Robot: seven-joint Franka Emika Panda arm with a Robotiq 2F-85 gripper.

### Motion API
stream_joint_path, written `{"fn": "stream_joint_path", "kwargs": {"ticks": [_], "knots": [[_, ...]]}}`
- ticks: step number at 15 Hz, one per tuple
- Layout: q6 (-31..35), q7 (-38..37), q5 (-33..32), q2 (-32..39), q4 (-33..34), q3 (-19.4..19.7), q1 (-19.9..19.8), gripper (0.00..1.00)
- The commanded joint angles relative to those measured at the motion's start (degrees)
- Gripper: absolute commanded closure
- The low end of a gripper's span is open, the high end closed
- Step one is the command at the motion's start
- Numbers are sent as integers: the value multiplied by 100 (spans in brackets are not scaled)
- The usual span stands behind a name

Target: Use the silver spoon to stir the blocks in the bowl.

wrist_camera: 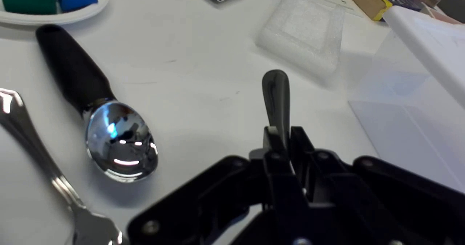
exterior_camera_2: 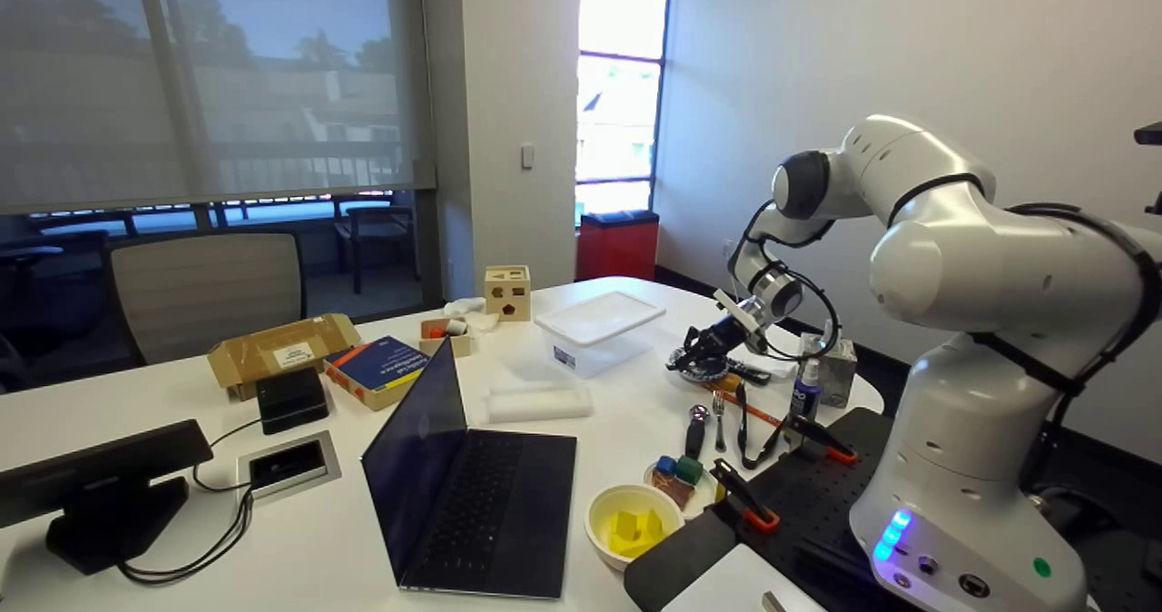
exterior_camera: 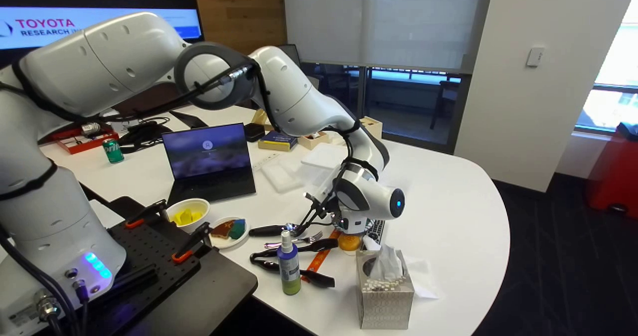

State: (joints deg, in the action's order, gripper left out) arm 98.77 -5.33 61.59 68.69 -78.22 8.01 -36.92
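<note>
In an exterior view, left to right: plate (exterior_camera: pixel 224 244) at the tabletop (exterior_camera: pixel 448 206) near edge; your gripper (wrist_camera: pixel 284 131), pinched narrow on the silver spoon (wrist_camera: pixel 277 88), head hidden; likely the bowl (exterior_camera_2: pixel 702 377) just under it, contents unclear, inside the right edge; tissue box (exterior_camera: pixel 384 311), near edge.

In the wrist view, the tool (wrist_camera: pixel 284 137) hides the spoon (wrist_camera: pixel 277 95) except its handle's end.
</note>
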Motion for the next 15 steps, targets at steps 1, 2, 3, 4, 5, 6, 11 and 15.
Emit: {"fn": "stream_joint_path", "kwargs": {"ticks": [1, 2, 3, 4, 5, 6, 11, 15], "knots": [[-8, -158, 219, -149, 77, 66, -87, 97], [-4, -110, 254, -257, 42, 50, -116, 97], [13, -84, 260, -319, 64, 55, -124, 97], [-18, -78, 278, -373, 88, 35, -144, 97], [-93, -82, 303, -398, 142, -9, -176, 97], [-181, -78, 339, -422, 190, -56, -210, 97], [-726, -144, 743, -345, 338, -291, -291, 97], [-1220, -287, 1086, -67, 392, -354, -311, 97]]}}
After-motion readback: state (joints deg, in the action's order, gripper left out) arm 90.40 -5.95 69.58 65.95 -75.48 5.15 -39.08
